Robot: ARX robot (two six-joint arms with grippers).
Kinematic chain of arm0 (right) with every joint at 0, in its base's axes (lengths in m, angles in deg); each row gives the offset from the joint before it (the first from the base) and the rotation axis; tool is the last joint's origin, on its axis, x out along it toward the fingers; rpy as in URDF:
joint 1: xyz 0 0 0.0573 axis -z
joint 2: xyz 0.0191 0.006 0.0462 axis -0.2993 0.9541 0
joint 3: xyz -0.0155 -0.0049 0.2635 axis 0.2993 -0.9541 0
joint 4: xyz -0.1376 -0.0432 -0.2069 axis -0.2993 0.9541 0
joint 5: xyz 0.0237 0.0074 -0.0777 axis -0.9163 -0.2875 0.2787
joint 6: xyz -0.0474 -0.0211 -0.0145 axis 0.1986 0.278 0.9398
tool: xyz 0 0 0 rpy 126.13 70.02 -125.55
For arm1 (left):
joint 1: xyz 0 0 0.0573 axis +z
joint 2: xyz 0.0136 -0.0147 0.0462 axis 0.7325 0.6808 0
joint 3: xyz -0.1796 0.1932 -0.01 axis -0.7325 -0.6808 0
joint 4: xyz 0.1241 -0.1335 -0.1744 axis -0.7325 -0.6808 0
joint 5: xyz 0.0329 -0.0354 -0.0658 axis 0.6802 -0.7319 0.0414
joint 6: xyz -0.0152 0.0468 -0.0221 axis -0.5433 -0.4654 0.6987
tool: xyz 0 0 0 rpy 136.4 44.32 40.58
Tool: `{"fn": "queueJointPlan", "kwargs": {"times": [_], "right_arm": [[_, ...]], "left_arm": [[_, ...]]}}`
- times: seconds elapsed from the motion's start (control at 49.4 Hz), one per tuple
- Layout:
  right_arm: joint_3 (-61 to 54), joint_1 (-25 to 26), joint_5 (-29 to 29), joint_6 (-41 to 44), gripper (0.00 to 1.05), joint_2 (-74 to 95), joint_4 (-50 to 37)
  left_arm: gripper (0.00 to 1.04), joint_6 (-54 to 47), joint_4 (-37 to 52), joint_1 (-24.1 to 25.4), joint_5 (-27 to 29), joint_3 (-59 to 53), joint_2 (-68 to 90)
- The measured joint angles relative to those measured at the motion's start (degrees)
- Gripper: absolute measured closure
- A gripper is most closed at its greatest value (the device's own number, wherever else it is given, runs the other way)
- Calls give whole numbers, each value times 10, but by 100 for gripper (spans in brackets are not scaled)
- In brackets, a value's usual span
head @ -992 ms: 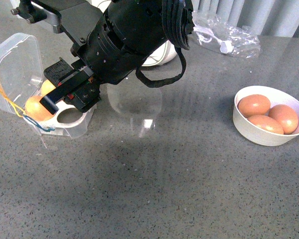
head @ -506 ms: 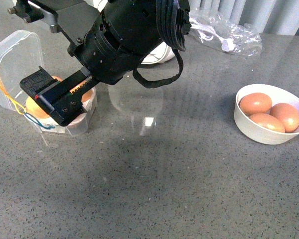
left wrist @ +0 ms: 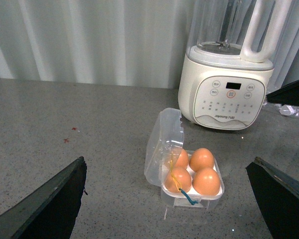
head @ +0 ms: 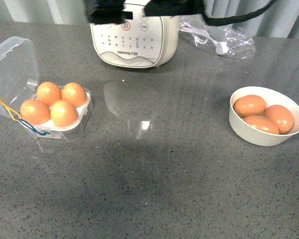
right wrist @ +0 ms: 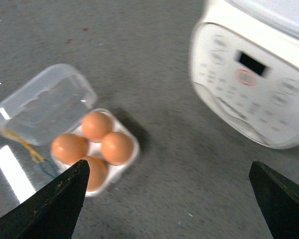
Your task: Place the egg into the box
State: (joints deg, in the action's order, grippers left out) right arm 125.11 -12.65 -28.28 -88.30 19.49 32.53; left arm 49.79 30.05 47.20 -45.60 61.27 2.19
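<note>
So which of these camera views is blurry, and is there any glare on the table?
Right wrist view: blurred, the blender looks smeared, and there is a bright glare streak on the table beside the box. Front view: sharp, with a pale reflection on the table. Left wrist view: sharp, evenly lit.

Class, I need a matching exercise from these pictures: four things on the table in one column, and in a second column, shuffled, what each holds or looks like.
Column one
1. box
2. bowl
3. white appliance
4. plastic bag

Column two
A. holds three eggs
B. lid open, holds four eggs
C. clear and crumpled, at the back
D. has a panel of buttons on its front

Pairs: 1-B, 2-A, 3-D, 4-C
</note>
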Motion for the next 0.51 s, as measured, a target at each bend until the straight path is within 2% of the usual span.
{"fn": "queueJointPlan", "kwargs": {"times": [0.101, 0.243, 0.304, 0.344, 0.364, 0.385, 0.466, 0.506], "right_arm": [[-39, 23, 54, -20, 7, -32, -10], [-125, 57, 148, -37, 7, -72, -75], [-183, 60, 245, -29, 14, -81, -197], [-232, 65, 319, -23, 21, -88, -308], [-245, 67, 333, -21, 23, -91, -333], [-282, 74, 359, -20, 29, -101, -401], [-381, 102, 357, -14, 46, -155, -539], [-405, 112, 351, -13, 52, -177, -557]], "left_arm": [[7, 0, 0, 0, 0, 0, 0], [7, 0, 0, 0, 0, 0, 0], [7, 0, 0, 0, 0, 0, 0], [7, 0, 0, 0, 0, 0, 0], [7, 0, 0, 0, -2, 0, 0], [7, 0, 0, 0, -1, 0, 0], [7, 0, 0, 0, 0, 0, 0], [7, 0, 0, 0, 0, 0, 0]]}}
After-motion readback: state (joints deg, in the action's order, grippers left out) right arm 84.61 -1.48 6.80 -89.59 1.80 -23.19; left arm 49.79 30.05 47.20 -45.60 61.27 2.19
